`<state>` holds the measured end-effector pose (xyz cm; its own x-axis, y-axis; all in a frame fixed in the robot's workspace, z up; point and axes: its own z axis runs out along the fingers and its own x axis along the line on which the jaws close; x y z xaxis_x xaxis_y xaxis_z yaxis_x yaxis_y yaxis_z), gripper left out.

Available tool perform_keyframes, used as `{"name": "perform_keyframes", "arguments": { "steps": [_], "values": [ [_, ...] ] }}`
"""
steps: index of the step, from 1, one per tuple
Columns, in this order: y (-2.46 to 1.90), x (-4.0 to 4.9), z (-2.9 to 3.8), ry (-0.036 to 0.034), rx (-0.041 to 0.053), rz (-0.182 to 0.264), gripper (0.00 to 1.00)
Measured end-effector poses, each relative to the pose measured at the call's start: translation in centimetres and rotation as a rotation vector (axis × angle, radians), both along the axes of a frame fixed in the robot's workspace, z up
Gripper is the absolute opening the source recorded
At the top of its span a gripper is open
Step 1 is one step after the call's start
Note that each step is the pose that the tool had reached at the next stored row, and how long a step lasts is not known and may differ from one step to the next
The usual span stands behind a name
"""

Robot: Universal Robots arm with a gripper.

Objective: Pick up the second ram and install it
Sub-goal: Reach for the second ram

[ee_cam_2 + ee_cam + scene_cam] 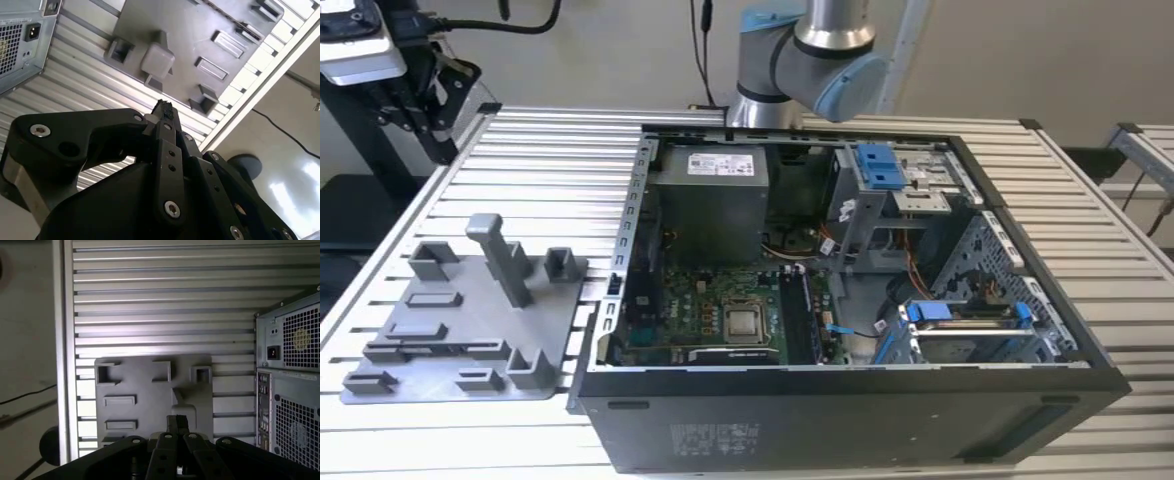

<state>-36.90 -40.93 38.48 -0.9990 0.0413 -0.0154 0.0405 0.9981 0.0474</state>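
1. Hovering over the grey fixture plate (145,390) in both wrist views, clear of its posts: the gripper (177,421).
2. Closed tight, jaws pressed tip to tip.
3. Resting on the slatted table (520,130), at the exterior view's left of the open computer case (854,420): that same plate.
4. Probably the second ram (803,312): a thin stick standing upright in a motherboard slot just beside the processor (746,322), inside the case; hard to make out for certain.
5. Rising behind the case: the arm (807,75).
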Motion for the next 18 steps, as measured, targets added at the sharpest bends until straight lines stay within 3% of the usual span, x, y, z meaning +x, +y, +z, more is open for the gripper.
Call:
{"name": "perform_keyframes", "arguments": {
  "steps": [18],
  "values": [
    [0.00,-2.75,-0.32,0.0001,0.0000,0.017,0.11]
  ]
}}
